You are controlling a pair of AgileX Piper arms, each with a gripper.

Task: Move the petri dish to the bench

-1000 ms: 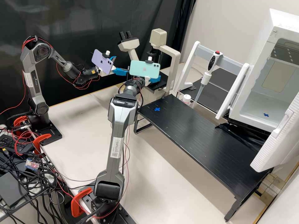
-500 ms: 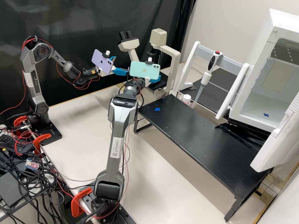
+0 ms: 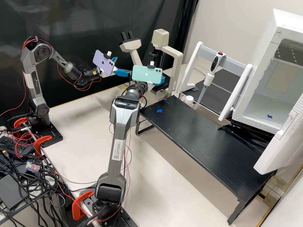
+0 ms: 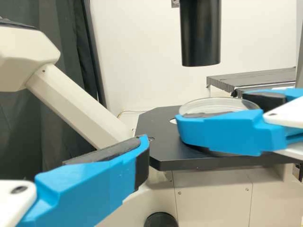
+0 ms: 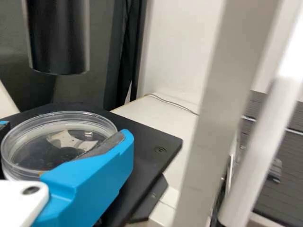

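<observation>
Petri dish (image 5: 59, 124): I find it clear and round, at the black stage (image 4: 158, 127) of the cream microscope (image 3: 176, 61), below a dark cylinder (image 4: 200, 38); whether it rests on the stage or is raised, I cannot tell. Right gripper (image 3: 158, 83): at the dish, behind a mint phone (image 3: 147, 75); it is shut, but I cannot tell whether it has hold of the dish. Left gripper (image 3: 123, 66): beside the microscope on its eyepiece side, near a lilac phone (image 3: 103, 62); I read its fingers as spread apart, with nothing in their hold. Surroundings, from the high view: black raised bench (image 3: 202, 135) with a blue cross (image 3: 159, 110) marked near its microscope end. Past its far edge I note a small white tub (image 3: 189, 100) and a pipette (image 3: 214, 64) hung tip-down at a slant on a grey and white frame (image 3: 197, 55). Beyond these, a white cabinet (image 3: 274, 126) stands open, a second blue cross (image 3: 270, 116) on its floor
</observation>
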